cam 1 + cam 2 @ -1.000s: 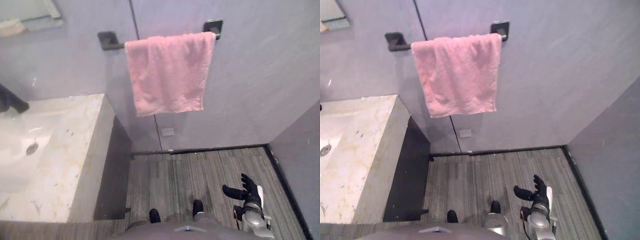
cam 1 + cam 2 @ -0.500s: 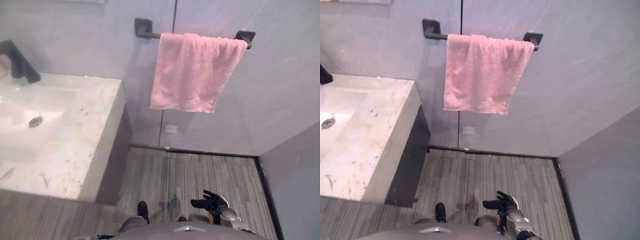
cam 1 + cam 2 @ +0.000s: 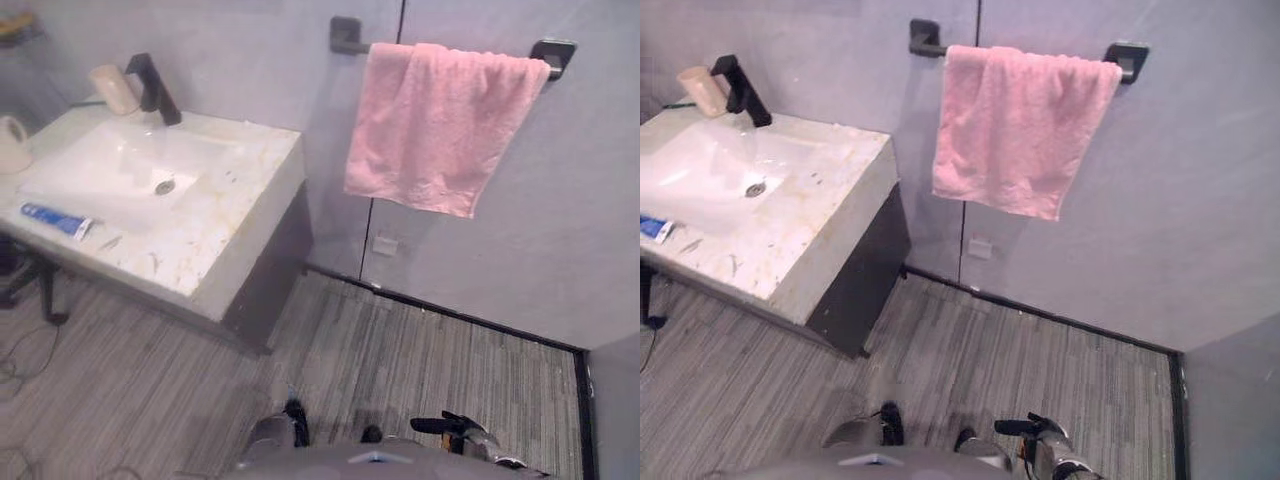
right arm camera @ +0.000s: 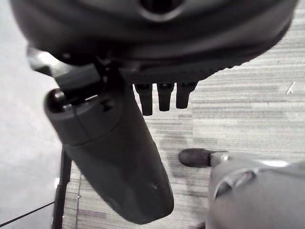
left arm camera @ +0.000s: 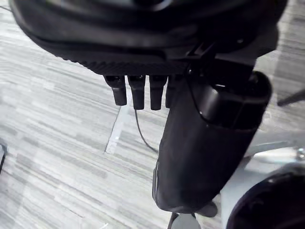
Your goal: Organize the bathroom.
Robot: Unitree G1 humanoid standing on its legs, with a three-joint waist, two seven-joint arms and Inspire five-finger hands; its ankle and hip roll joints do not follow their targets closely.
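On the wall rail [image 3: 345, 38], a pink towel [image 3: 430, 125] — right hand [image 3: 455, 428] and left hand [image 5: 143, 90] both loose, empty.

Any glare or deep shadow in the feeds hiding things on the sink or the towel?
Left eye view: the sink basin is brightly lit and pale, yet the blue tube and black faucet stand out; the pink towel is evenly lit; the space under the sink is in deep shadow. Wrist views: left hand and right hand are dark against the lit floor.
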